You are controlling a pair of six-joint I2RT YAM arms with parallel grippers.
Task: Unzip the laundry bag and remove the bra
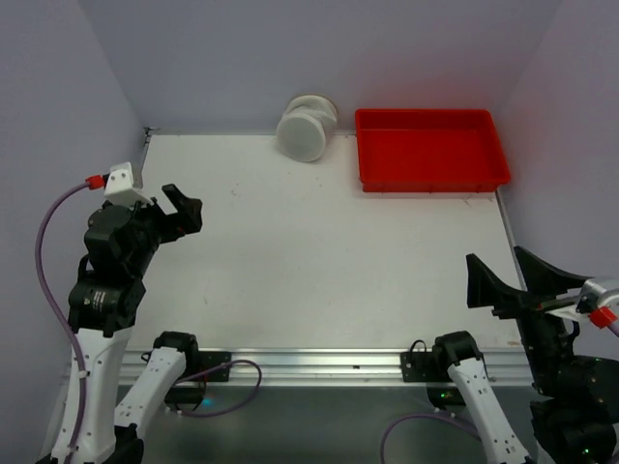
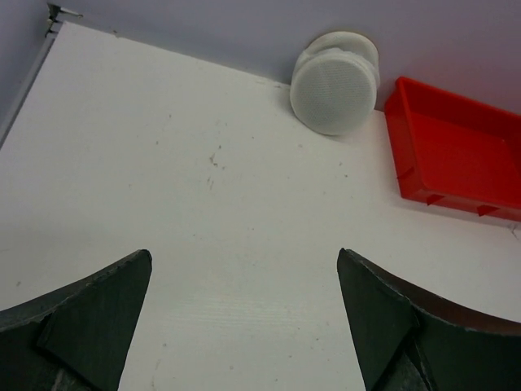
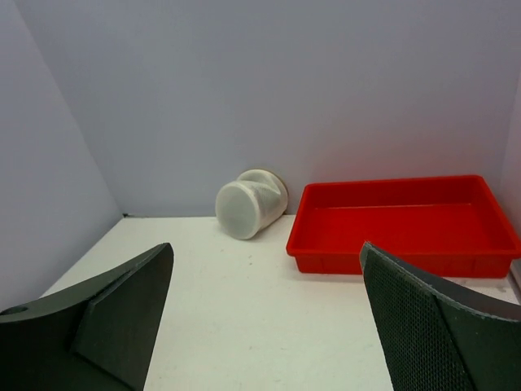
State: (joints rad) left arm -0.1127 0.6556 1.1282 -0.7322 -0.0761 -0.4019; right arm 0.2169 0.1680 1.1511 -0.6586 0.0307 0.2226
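Note:
The white drum-shaped mesh laundry bag lies on its side against the back wall, a round flat face turned toward the arms. It also shows in the left wrist view and the right wrist view. No zipper or bra shows. My left gripper is open and empty at the table's left side, far from the bag; in its wrist view the jaws stand wide apart. My right gripper is open and empty at the near right edge, its wrist view showing wide jaws.
A red rectangular plastic tray stands at the back right, just right of the bag, and shows nothing inside; it also appears in the left wrist view and right wrist view. Lavender walls close the back and sides.

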